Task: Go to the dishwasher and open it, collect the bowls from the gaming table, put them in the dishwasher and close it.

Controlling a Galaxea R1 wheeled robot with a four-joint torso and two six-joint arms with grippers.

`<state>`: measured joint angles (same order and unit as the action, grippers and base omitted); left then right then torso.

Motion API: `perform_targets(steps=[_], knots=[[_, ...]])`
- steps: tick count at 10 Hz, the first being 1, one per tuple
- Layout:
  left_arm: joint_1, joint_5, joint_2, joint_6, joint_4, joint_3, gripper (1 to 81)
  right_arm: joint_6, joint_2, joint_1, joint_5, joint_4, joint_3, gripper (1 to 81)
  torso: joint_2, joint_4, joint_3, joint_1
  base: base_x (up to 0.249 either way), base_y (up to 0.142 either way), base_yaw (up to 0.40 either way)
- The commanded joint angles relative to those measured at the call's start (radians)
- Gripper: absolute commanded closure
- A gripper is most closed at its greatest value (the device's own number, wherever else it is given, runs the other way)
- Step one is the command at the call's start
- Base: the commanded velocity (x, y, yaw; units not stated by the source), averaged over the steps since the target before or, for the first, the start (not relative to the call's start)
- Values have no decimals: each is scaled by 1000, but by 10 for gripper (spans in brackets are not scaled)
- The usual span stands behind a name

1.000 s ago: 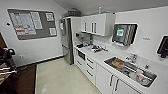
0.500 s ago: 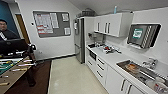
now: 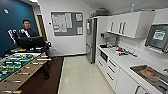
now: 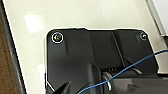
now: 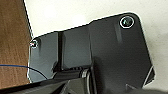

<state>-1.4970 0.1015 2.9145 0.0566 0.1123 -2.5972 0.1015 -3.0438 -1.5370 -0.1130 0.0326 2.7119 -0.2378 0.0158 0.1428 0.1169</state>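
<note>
Hanging low over the floor, left gripper [image 4: 100,82] and right gripper [image 5: 85,80], both tucked behind dark mounting hardware; not being possible to tell whether either is open or closed, and nothing seeming to be carried. Passing beneath them, pale flooring [image 4: 87,15] on one side and a brown strip [image 5: 12,37] on the other. Looking outward from the head camera, facing down a narrow kitchen: a white counter [image 3: 125,60] with drawers running along the right, a sink [image 3: 152,75] nearest, a dark oven front [image 3: 103,55] further on, wall cupboards [image 3: 127,23] above and a steel fridge [image 3: 90,40] at the far end. Judging the dishwasher to be somewhere in that counter run, though too blurred for picking out. Standing on the left, a football table [image 3: 15,62] with green field and rods, and behind it a person [image 3: 27,31] holding a control rig; too blurred there for telling any bowls. Judging the task to be at its very start: turning left towards the football table only, with opening the dishwasher, fetching the bowls, loading them and closing up all remaining to be done.
</note>
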Motion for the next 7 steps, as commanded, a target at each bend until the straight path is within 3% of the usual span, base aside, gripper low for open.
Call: perform_targets(steps=[1,7], knots=[[50,-46,-7,0,6,2,10,-5,-2,51,45,-14,-6,10,0,0,0,0,0,0,360],[50,-46,-9,0,3,-4,10,-3,0,48,44,-25,-5,10,0,0,0,0,0,0,360]])
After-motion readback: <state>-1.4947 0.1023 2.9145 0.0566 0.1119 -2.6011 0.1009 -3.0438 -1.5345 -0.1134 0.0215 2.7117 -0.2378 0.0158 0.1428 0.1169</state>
